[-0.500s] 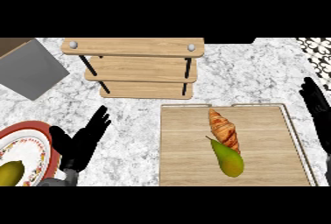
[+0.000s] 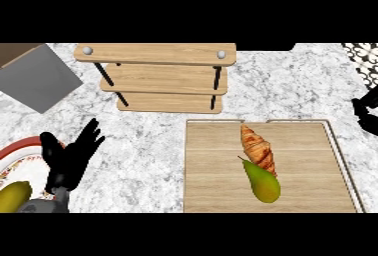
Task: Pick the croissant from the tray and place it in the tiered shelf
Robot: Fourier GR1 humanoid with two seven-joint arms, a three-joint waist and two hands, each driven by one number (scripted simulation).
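Right hand (image 2: 367,111) of mine has slid up to three o'clock, mostly out of view, so I cannot tell its fingers. Croissant (image 2: 258,148) lies untouched on the tray (image 2: 214,170), at five o'clock from the tiered shelf (image 2: 162,75); picking hasn't begun.

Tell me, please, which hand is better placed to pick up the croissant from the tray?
Probably the right hand. It shows at the view's right edge, beside the tray, where the croissant lies against a pear. The left hand rests open by a plate, across bare counter from the tray.
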